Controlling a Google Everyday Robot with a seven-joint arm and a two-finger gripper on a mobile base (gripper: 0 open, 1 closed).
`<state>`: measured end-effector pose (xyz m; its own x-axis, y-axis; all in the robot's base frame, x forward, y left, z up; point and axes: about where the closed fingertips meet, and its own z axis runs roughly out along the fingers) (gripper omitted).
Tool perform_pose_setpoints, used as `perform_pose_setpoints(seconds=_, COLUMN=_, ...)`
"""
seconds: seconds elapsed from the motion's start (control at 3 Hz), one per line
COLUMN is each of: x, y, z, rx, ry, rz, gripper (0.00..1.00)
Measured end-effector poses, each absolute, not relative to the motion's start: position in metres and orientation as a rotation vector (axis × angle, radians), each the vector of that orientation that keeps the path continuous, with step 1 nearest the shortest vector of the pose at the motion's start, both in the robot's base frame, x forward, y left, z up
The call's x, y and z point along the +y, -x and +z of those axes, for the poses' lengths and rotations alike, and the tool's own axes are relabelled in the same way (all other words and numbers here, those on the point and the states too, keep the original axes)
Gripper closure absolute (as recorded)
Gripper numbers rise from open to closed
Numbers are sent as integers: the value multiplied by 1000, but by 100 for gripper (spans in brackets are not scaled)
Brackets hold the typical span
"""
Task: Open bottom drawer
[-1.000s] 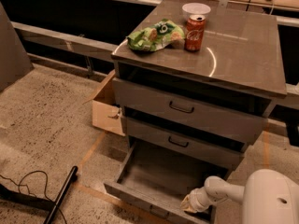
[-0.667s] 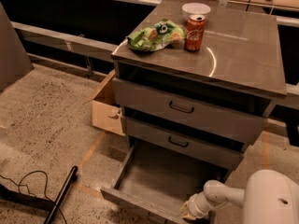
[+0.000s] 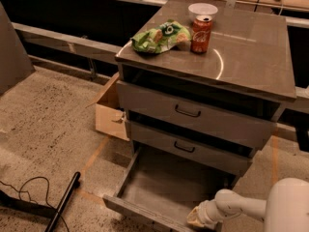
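The bottom drawer [image 3: 159, 187] of the grey metal cabinet is pulled far out over the floor, its inside bare. Its front panel [image 3: 140, 214] runs along the lower edge of the view; the handle is hidden. The two drawers above, each with a dark wire handle, are pushed in. My white arm reaches in from the lower right, and my gripper [image 3: 195, 219] sits at the right end of the bottom drawer's front.
On the cabinet top [image 3: 251, 52] lie a green chip bag [image 3: 159, 36], a red soda can [image 3: 201, 35] and a white bowl [image 3: 203, 9]. An open cardboard box [image 3: 112, 112] stands left of the cabinet. A black cable and a dark pole [image 3: 63, 202] lie on the speckled floor at lower left.
The bottom drawer has slid further out toward the camera, and my gripper has moved down and back with its front.
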<state>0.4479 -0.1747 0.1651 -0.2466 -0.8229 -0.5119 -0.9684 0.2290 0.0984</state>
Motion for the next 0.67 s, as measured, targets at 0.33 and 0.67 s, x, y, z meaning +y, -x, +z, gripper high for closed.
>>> perform_pose_setpoints(seconds=0.33, x=-207, y=-456, z=197, rx=2237, ry=1522, rz=462, gripper=100)
perform_pose_setpoints(seconds=0.67, x=-252, y=-464, z=248, rx=2343, ry=1308, rz=304, gripper=100)
